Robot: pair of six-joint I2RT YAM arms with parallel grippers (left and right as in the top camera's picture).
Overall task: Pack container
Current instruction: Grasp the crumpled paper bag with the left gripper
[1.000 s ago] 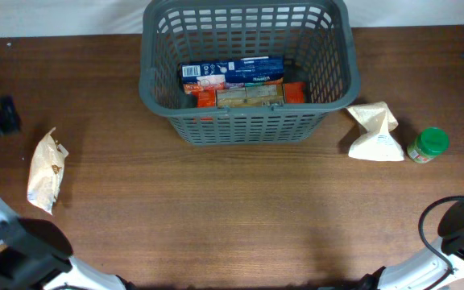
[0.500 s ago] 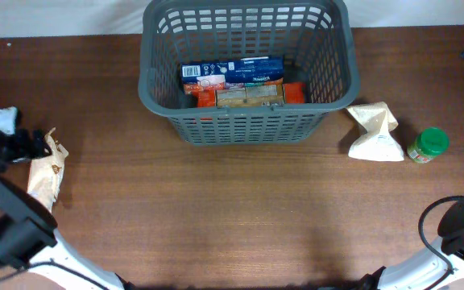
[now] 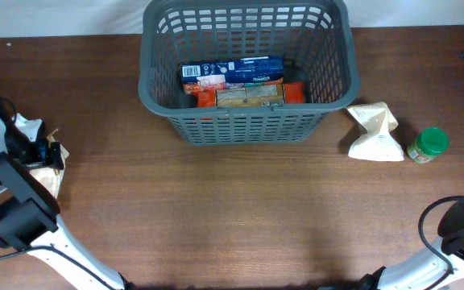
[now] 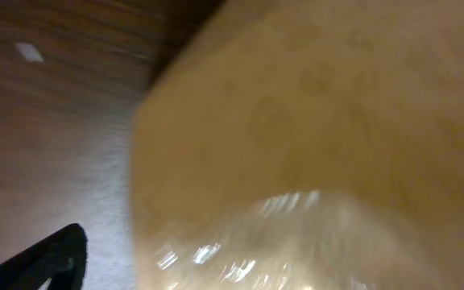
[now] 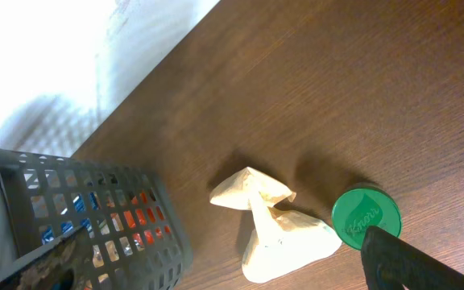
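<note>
The container, a dark grey slotted basket (image 3: 248, 126), stands at the back centre with a blue box (image 3: 232, 71) and orange packs inside; it also shows in the right wrist view (image 5: 95, 217). My left gripper (image 3: 42, 151) is down on a tan snack bag (image 3: 52, 171) at the left edge. In the left wrist view the bag (image 4: 312, 145) fills the frame, blurred, with one dark finger (image 4: 51, 262) far to its left, so the jaws are open. My right gripper is raised and empty, with one finger (image 5: 389, 258) in view over the jar.
A white crumpled pouch (image 3: 374, 133) and a green-lidded jar (image 3: 429, 143) lie right of the basket; both show in the right wrist view, pouch (image 5: 276, 234), jar (image 5: 365, 216). The right arm's base (image 3: 461, 229) sits at the front right.
My left arm has come in from the left edge and moved down onto the tan bag. The basket, pouch, jar and right arm have not moved.
</note>
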